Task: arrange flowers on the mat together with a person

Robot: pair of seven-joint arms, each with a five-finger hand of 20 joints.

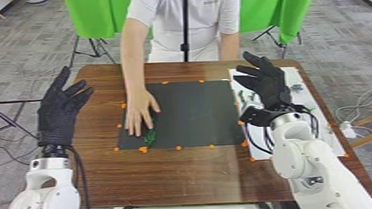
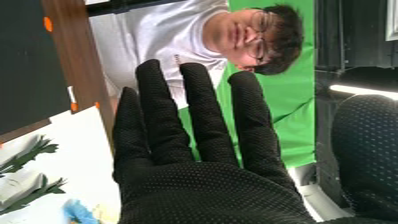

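Calmly holds left hand (image 1: 58, 109) open at the tabletop's (image 1: 203, 177) left edge, right hand (image 1: 269, 87) open above white sheet (image 1: 330, 138), with green sprig (image 1: 150, 139) at a person's hand (image 1: 140, 105) on dark mat (image 1: 196, 112).

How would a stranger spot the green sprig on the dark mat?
On the brown table, find the dark mat. The sprig lies toward its near left corner, by the person's hand; the other greenery lies on the white sheet.

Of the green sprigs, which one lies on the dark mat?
The sprig on the near left part of the mat, by the person's hand; the other sprigs lie on the white sheet.
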